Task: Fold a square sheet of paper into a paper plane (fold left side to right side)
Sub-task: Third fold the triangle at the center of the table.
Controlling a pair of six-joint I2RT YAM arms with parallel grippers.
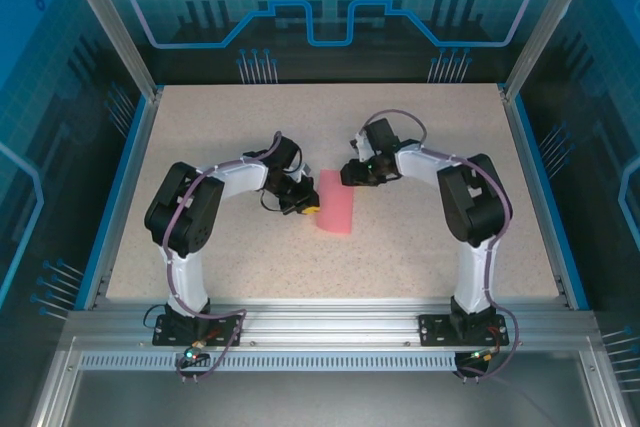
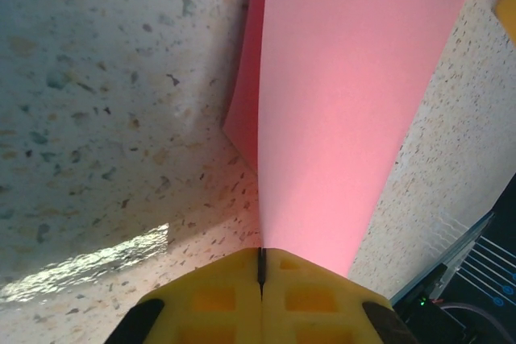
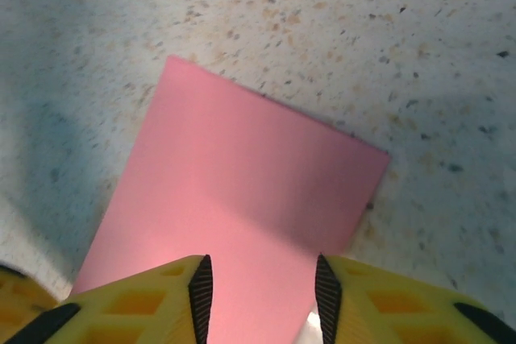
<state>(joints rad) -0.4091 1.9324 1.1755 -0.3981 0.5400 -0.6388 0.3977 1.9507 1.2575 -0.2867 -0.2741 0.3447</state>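
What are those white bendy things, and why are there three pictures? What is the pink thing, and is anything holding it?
They are two robot arms, each ending in a yellow two-finger gripper. The big picture looks down from above; the other two come from little cameras on the wrists. On the speckled table lies a pink sheet of paper, folded over. The left gripper is shut, pinching the paper's edge. The right gripper is open over the paper, holding nothing.

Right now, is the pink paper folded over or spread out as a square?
Folded. The sheet of paper lies as a narrow rectangle, and the left wrist view shows a second layer under the top one.
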